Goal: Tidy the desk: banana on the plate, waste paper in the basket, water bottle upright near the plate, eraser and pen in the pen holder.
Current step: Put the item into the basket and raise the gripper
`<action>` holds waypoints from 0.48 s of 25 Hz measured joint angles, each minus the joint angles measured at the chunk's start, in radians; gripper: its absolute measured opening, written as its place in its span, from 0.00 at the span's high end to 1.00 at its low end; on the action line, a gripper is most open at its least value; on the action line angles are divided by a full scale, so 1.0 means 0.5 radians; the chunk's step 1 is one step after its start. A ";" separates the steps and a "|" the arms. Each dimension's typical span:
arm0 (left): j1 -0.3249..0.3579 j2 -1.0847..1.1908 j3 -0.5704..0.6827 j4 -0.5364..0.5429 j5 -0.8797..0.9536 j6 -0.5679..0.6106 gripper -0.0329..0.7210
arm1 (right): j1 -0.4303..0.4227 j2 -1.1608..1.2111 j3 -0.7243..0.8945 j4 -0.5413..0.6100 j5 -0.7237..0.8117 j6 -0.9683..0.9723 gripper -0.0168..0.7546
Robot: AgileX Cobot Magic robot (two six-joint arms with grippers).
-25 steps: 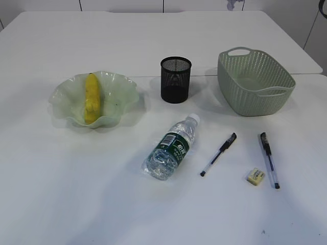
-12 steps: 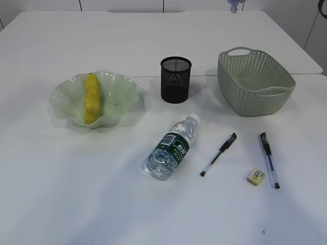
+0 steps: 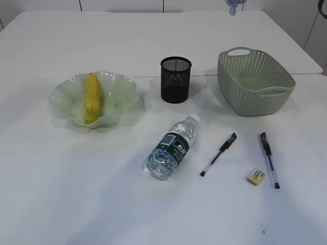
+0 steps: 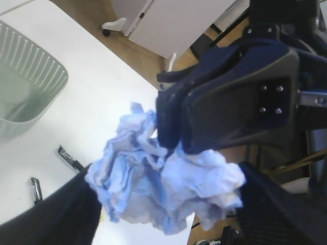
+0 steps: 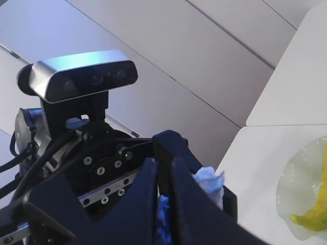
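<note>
Step in hand, as I judged it: waste paper to basket, mid hand-over between arms, high above the desk. The paper (image 4: 153,189) hung between the spread fingers of the left gripper (image 4: 168,204), neither clearly pressing it. The right gripper (image 4: 171,143) sat at the wad's 1 o'clock, fingers pressed together, seemingly pinching a fold. In the left wrist view the basket (image 4: 20,76) lay at 10 o'clock, well apart. Next I'd need the left to back clear, then the right to release over the basket.
</note>
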 joint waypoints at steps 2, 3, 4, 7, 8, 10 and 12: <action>0.000 0.000 0.000 0.000 0.000 0.000 0.21 | 0.000 0.000 0.000 0.000 0.000 -0.003 0.95; 0.000 0.000 0.000 0.004 0.000 -0.004 0.20 | 0.000 0.000 0.000 0.000 0.000 -0.003 0.95; 0.000 0.000 0.000 0.004 0.000 -0.012 0.20 | 0.000 0.000 0.000 0.000 0.000 -0.003 0.95; 0.000 0.000 0.000 0.011 -0.003 -0.020 0.18 | 0.000 0.000 0.000 0.000 0.000 -0.008 0.95; 0.000 0.000 0.000 0.011 -0.003 -0.020 0.18 | 0.000 0.000 0.000 0.000 0.004 -0.008 0.95; 0.000 0.000 0.000 0.015 -0.003 -0.025 0.17 | -0.008 0.000 0.000 -0.001 0.004 -0.008 0.95; 0.003 0.000 0.000 0.015 -0.004 -0.034 0.17 | -0.022 0.000 0.000 -0.001 0.004 -0.011 0.95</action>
